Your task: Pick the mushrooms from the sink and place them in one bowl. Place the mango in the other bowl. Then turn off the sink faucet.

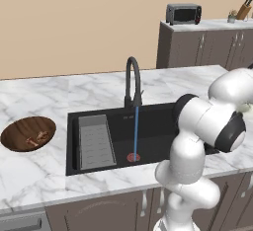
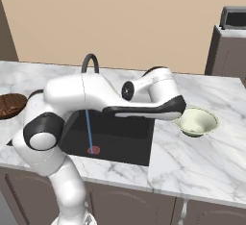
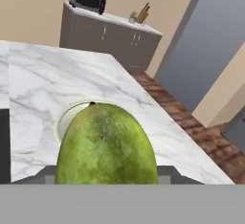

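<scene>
Mango (image 3: 106, 144): yellow-green, smooth-skinned; judged firm, fairly light, slippery, best held across its middle. Held between the jaws of the gripper (image 3: 106, 182), closed on its sides. Position: above the marble counter (image 3: 43, 89), just short of the pale cream-green bowl (image 3: 64, 115), whose rim shows behind the fruit.

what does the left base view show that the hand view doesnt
Left base view alone: the matte black sink with its grey ribbed tray, the black gooseneck faucet running a thin stream of water, and the dark brown wooden bowl with small brown mushrooms inside.

Hand view alone: the yellow-green mango up close in the gripper, above the pale cream-green bowl.

Both: the white marble counter, the toaster oven and the knife block.
</scene>
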Motion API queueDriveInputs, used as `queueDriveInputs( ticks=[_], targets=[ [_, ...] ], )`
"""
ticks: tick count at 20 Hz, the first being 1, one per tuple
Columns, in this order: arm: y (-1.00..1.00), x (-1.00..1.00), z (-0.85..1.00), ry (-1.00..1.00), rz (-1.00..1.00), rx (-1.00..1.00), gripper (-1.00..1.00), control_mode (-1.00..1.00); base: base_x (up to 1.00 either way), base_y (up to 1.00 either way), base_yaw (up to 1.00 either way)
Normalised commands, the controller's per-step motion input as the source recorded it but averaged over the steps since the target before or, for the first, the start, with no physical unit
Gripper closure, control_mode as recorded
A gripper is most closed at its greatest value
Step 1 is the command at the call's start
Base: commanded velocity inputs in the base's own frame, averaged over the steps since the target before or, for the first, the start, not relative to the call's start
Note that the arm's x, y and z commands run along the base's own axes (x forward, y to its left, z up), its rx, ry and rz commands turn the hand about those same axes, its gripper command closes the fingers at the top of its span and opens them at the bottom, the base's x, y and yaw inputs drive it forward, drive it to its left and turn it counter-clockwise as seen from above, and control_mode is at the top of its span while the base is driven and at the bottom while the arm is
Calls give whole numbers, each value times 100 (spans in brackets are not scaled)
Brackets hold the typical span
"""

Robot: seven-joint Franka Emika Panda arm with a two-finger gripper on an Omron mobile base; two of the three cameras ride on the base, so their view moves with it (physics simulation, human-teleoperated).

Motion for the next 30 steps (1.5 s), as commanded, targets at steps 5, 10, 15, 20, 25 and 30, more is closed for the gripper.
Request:
queueDriveInputs(
  ticks=[5,10,15,20,25,30],
  targets=[
    [-17,39,0,5,4,7,100,-100,0,0,0],
    [-13,40,-13,9,5,3,100,-100,0,0,0],
    [-16,33,-19,6,4,3,100,-100,0,0,0],
    [-19,27,-18,2,3,4,100,-100,0,0,0],
    [-26,17,-33,2,2,5,100,-100,0,0,0],
    [-33,9,-35,1,0,6,100,-100,0,0,0]
  ],
)
